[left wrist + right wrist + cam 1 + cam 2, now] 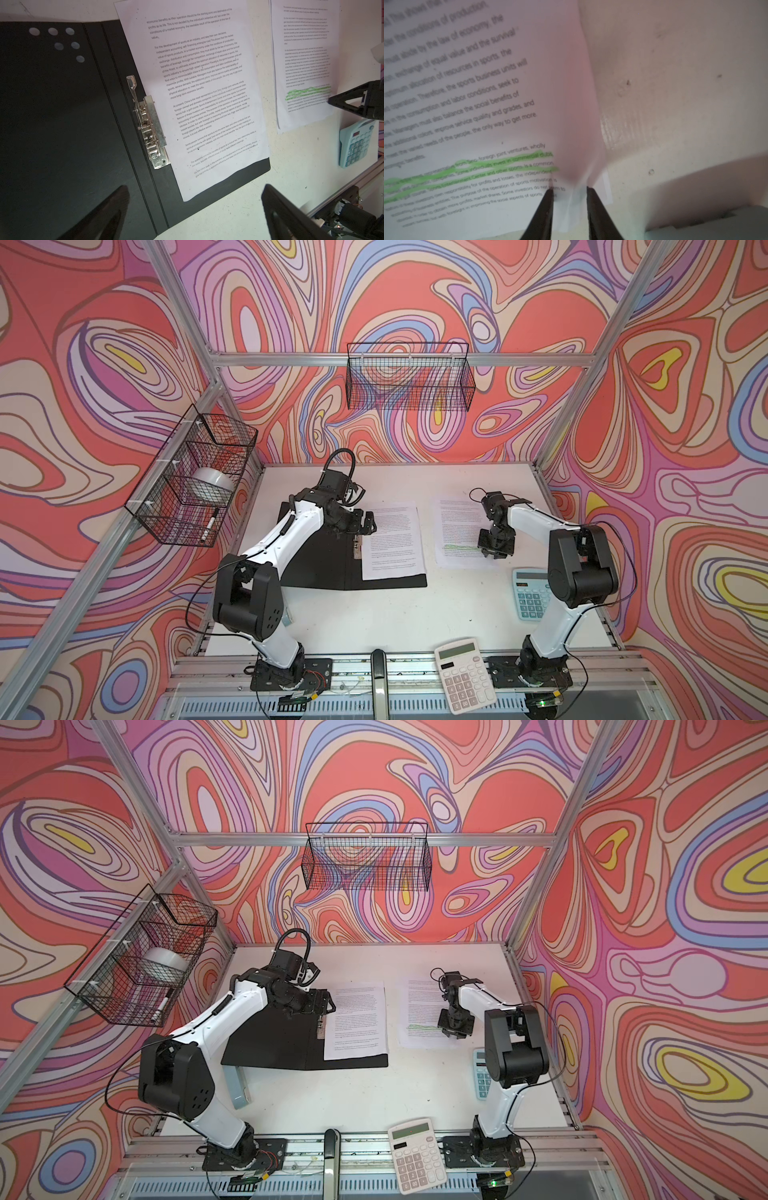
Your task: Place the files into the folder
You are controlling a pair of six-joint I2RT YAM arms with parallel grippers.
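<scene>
Thin A4 folder point(316, 568), black inside, open flat on the white table point(374, 614), left of centre in both top views. Spine along the 12-to-6 line, open spread wider from 9 to 3. Metal spine clip point(149, 124) just at 3 o'clock of the spine, about mid-length.

On the folder's 3-o'clock leaf, a white printed sheet point(392, 539) of dense black text: long axis 12 to 6, head of the text toward 12. Its 9-o'clock edge against the clip, far edge past the folder's far edge, near edge short of the folder's near edge, with a black strip showing there.

At 3 o'clock of the folder, apart from it across a strip of bare table, a white highlighted sheet point(457, 526) with green-marked lines in its near half. Same lie: long axis 12 to 6, head toward 12.

Left gripper point(368, 526) over the clip's far end, fingers spread wide, released. Right gripper point(570, 189) pointing down at the highlighted sheet's 3-o'clock edge, level with the green lines. Fingers a little apart, a raised fold of that edge between them; pinched or loose, cannot tell.

Pale blue calculator point(530, 593) at 5 o'clock of the highlighted sheet, partly behind the right arm. White calculator point(465, 674) at the table's 6-o'clock edge.
</scene>
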